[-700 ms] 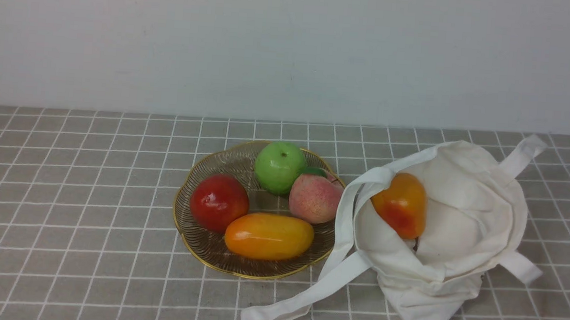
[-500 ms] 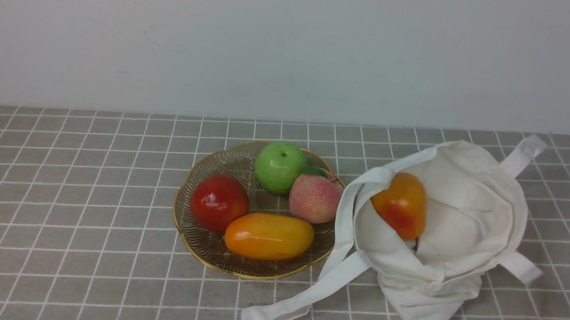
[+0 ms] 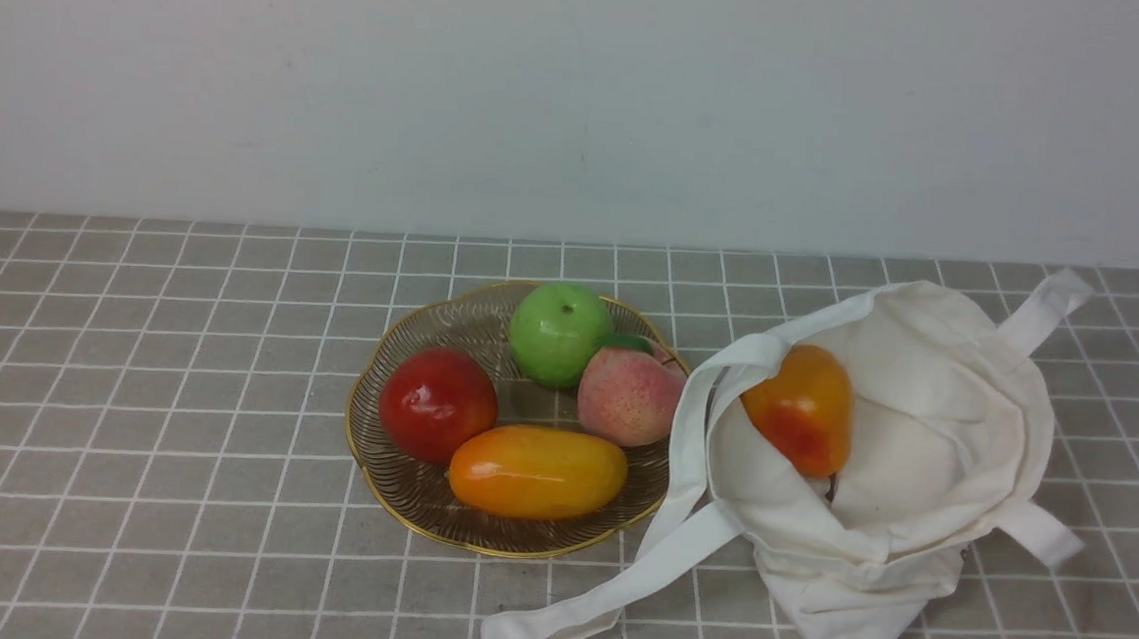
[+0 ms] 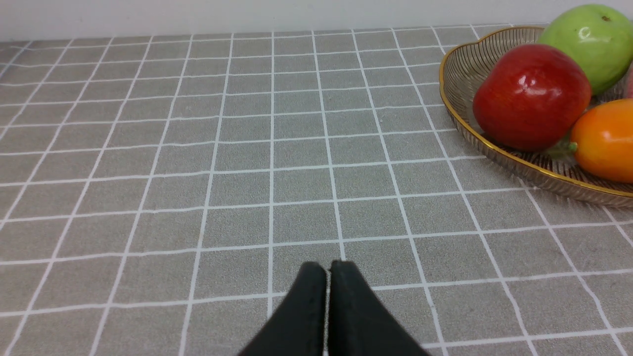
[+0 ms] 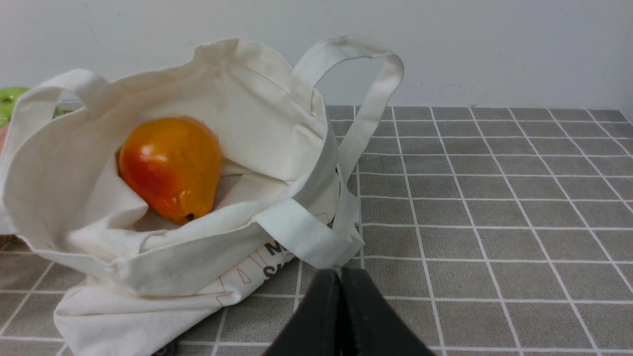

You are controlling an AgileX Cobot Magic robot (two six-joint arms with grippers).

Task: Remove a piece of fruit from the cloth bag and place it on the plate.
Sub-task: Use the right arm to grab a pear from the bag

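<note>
The orange-yellow mango-like fruit (image 3: 801, 408) with a red blush lies inside the open cream cloth bag (image 3: 929, 485), right of the gold wire plate (image 3: 374, 466). It also shows in the right wrist view (image 5: 170, 167), inside the bag (image 5: 257, 113). My right gripper (image 5: 340, 274) is shut and empty, well above the table in front of the bag. My left gripper (image 4: 328, 267) is shut and empty over bare table, well apart from the plate (image 4: 457, 106). Neither gripper shows in the front view.
The plate holds a red apple (image 3: 437, 404), a green apple (image 3: 559, 334), a peach (image 3: 629, 396) and a longer oval orange-yellow fruit (image 3: 537, 472). A bag strap (image 3: 611, 588) trails over the grey tiled table (image 3: 124, 379) below the plate. A white wall stands behind.
</note>
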